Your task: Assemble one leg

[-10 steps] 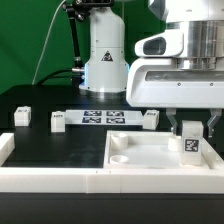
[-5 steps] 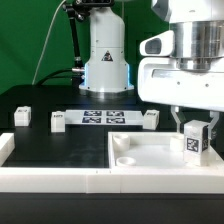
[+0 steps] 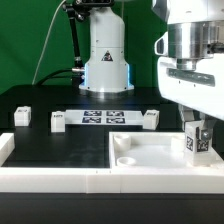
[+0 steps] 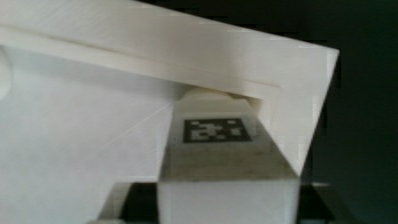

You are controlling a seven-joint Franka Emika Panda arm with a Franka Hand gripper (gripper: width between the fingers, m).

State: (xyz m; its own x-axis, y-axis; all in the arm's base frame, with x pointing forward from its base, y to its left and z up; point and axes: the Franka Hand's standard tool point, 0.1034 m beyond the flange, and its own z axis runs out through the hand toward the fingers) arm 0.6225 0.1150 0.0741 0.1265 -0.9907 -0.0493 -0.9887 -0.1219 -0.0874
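pincer point(image 3: 197, 130) closed on the leg point(image 3: 197, 143), held upright with its tag facing the camera, over the exterior view's right part of the white panel point(image 3: 150, 152). in the wrist view the leg point(image 4: 221, 150) points at a panel corner. three more pegs point(image 3: 58, 121) and the marker board point(image 3: 104, 117) lie on the black surface point(image 3: 40, 140).

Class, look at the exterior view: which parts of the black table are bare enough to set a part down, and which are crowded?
Bare: the black table between the row of pegs and the white front rail. Crowded: the row with the marker board, and the white panel where the gripper holds the leg.
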